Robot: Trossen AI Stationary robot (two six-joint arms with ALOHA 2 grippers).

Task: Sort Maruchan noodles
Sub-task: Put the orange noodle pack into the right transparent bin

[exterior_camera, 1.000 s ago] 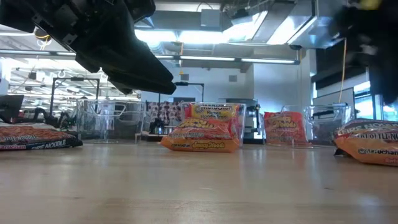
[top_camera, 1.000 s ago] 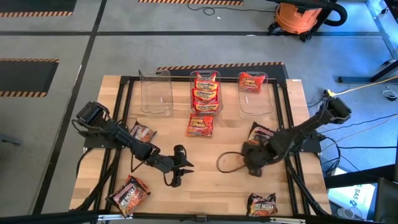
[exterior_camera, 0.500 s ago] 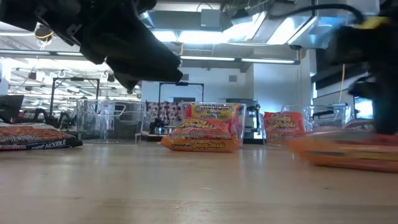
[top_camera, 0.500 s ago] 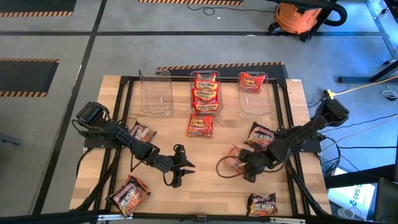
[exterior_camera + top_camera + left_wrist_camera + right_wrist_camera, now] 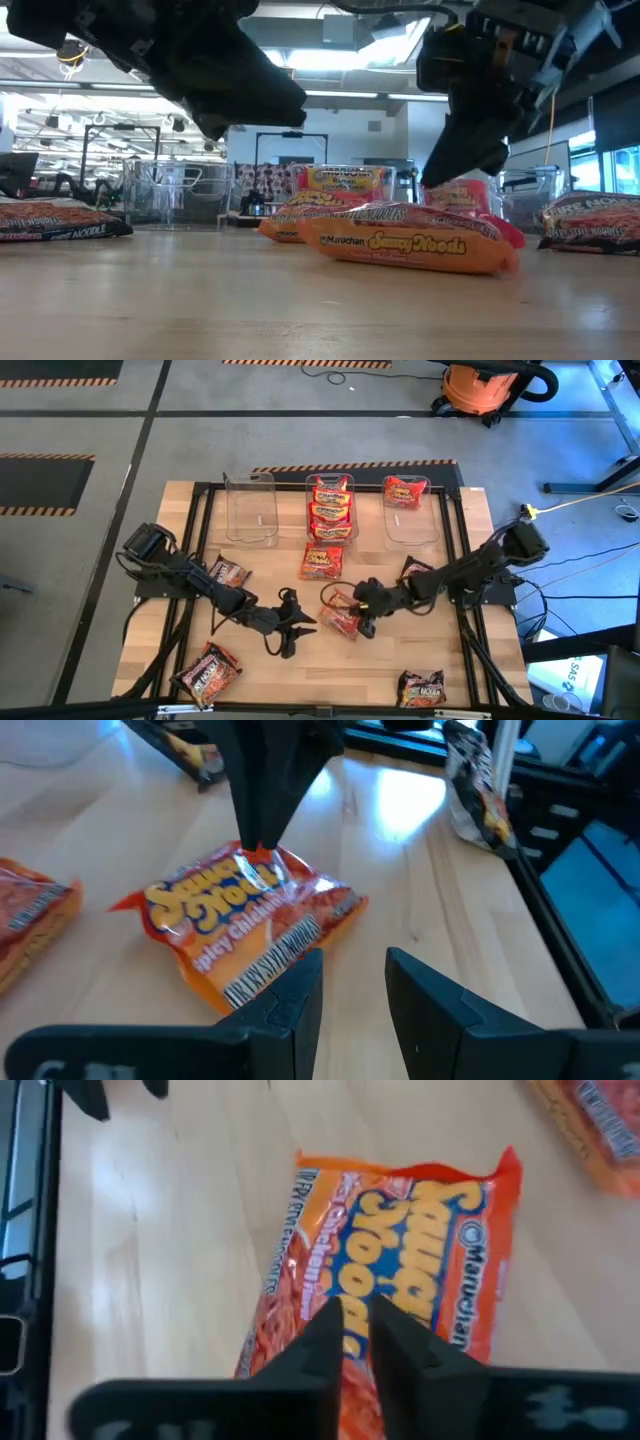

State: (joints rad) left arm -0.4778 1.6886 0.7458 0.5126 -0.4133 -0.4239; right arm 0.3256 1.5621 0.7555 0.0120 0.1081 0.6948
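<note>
An orange-yellow Maruchan packet (image 5: 338, 620) lies flat on the table's middle, also seen in the low view (image 5: 410, 240) and both wrist views (image 5: 240, 920) (image 5: 400, 1240). My right gripper (image 5: 362, 612) (image 5: 357, 1315) is shut on it from above. My left gripper (image 5: 290, 625) (image 5: 355, 960) hovers open just left of the packet, touching nothing. Several orange-red packets (image 5: 332, 500) fill the middle bin, and one more (image 5: 322, 560) lies in front of it. A red packet (image 5: 403, 490) sits in the right bin. My right gripper pinches the orange packet's wrapper on its top face (image 5: 300, 1310) between the two fingers (image 5: 262, 810). The fingers come from above, slanting in from the table's right. The packet rests on the table under them.
The left clear bin (image 5: 250, 510) stands at the far edge. Dark packets lie at the left (image 5: 228, 572), near left (image 5: 208, 672), near right (image 5: 422, 685) and right (image 5: 420, 572). Black frame rails (image 5: 200, 540) run along the table's sides.
My right gripper has moved toward the table's left and dragged the orange packet with it. The packet has slid along the table from the right side to the middle, close to my left gripper.
</note>
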